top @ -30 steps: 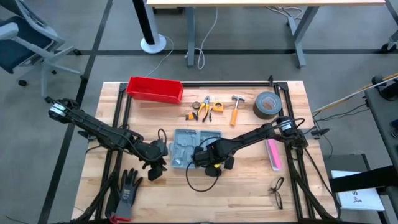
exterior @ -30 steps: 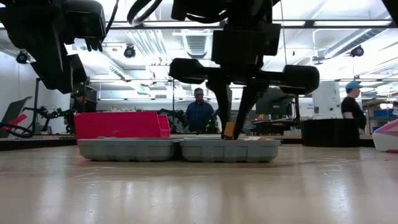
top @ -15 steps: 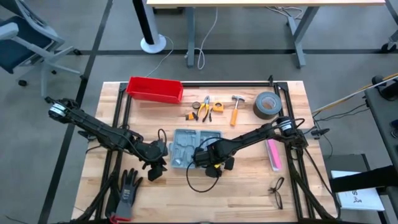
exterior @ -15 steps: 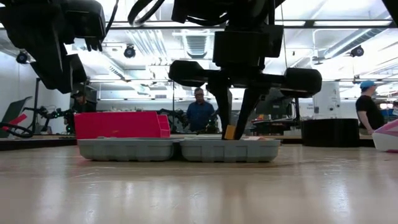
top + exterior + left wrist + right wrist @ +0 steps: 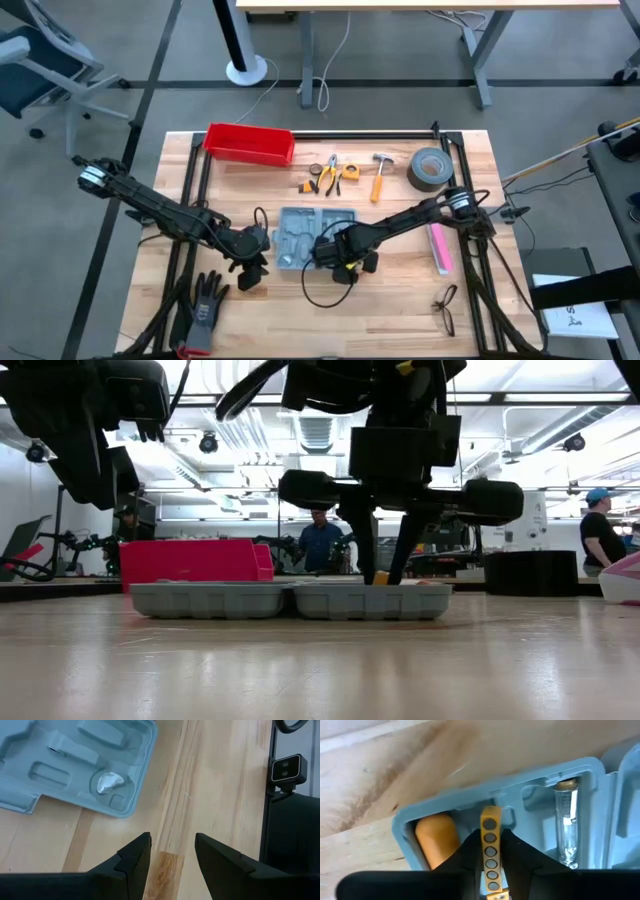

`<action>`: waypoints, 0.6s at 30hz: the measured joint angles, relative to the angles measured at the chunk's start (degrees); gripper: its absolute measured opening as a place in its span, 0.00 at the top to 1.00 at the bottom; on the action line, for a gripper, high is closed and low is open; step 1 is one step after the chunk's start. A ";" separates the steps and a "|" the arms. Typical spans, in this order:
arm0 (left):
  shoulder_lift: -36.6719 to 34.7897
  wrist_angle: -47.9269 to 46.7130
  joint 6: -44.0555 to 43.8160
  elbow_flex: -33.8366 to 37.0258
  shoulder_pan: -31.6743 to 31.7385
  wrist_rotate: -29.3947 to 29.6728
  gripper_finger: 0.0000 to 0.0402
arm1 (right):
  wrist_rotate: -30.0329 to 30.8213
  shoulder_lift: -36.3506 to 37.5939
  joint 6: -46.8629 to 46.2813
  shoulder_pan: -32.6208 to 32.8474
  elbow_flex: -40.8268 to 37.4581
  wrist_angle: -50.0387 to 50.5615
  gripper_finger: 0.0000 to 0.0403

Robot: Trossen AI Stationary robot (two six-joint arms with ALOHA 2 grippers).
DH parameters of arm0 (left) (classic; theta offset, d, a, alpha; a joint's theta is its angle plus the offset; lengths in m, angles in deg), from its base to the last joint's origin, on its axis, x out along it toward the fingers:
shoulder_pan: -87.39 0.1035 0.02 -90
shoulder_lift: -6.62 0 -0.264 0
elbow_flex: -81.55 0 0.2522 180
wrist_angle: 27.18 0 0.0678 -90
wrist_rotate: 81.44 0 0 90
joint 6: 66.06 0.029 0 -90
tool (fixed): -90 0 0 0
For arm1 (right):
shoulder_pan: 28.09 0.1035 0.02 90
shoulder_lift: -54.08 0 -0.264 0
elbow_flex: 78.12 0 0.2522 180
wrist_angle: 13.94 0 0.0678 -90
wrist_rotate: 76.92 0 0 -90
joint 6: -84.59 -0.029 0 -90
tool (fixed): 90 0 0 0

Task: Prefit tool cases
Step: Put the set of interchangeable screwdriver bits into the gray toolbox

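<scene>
Lying open and flat near the middle of the wooden surface [image 5: 470, 190]: tool case [image 5: 305, 238], grey-blue plastic, two shallow hinged halves side by side, moulded inside with recessed slots of differing shapes. Seen level from the low view as two low grey trays [image 5: 290, 600] joined at the centre. One slot in the right half filled by an orange handle-like piece [image 5: 436, 840], another by a clear tube-like tool with a brass cap [image 5: 565, 822]; a small crumpled silvery bit [image 5: 109, 782] sitting in a recess near the left end.

Right gripper [image 5: 338, 256] down over the case's right half, jaws clenched on a narrow yellow bit holder [image 5: 490, 847] with a row of round metal ends, held upright just beside the orange piece. Left gripper [image 5: 250, 262] above bare wood just left of the case, jaws [image 5: 172, 857] released and apart, holding nothing.

Farther back: red bin [image 5: 249, 143], pliers and small tools [image 5: 330, 174], hammer [image 5: 381, 175], tape roll [image 5: 430, 168]. Near left: black glove [image 5: 203, 305]. People standing in the room beyond [image 5: 322, 545].
</scene>
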 joint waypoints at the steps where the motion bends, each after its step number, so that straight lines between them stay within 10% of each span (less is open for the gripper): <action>1: 0.00 0.01 -0.01 0.00 0.00 0.00 0.60 | 0.26 0.00 -0.02 0.00 -0.04 0.25 0.87; 18: 0.00 0.02 0.02 0.00 0.00 -0.04 0.60 | 6.04 1.72 -0.07 -0.38 0.79 7.34 0.83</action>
